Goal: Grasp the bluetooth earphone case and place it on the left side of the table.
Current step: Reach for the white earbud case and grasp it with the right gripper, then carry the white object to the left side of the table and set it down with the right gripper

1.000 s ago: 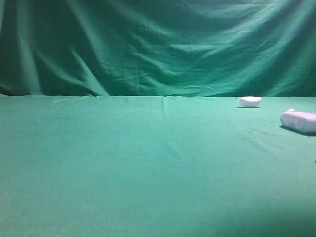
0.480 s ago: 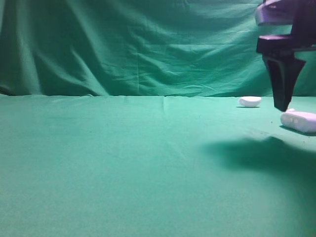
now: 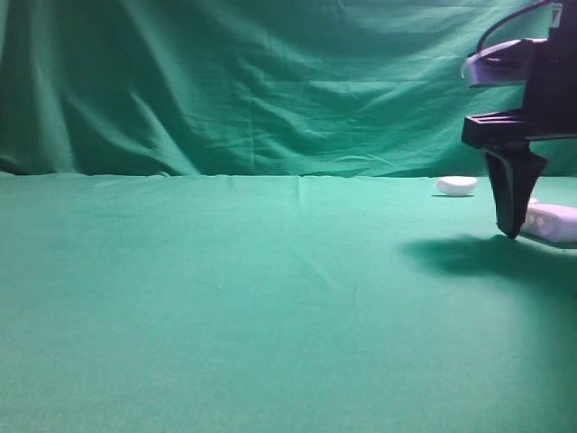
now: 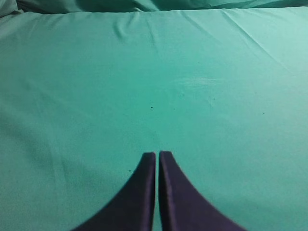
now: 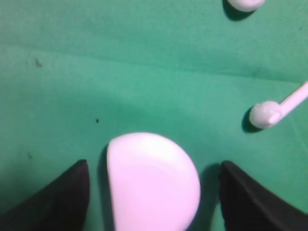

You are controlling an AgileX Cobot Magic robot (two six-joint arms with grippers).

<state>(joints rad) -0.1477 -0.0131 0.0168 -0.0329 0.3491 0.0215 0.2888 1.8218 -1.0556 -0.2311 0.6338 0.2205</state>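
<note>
My right gripper (image 5: 153, 192) is spread wide, fingers on either side of the bluetooth earphone case (image 5: 151, 183), not touching it. Case lies at the table's (image 3: 225, 298) far right. My left gripper (image 4: 157, 159) is closed, empty.

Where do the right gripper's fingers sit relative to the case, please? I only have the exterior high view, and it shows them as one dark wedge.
Observer: In the right wrist view the right gripper is open, one finger on each side of the case, with green cloth showing in both gaps.
Operator: Is anything else near the case?
Observer: Yes, a loose white earbud with a stem lies on the table beyond the case.
Operator: And what is the left gripper doing? I cannot see it at all.
Observer: The left gripper is shut, its fingers together over bare cloth.
</note>
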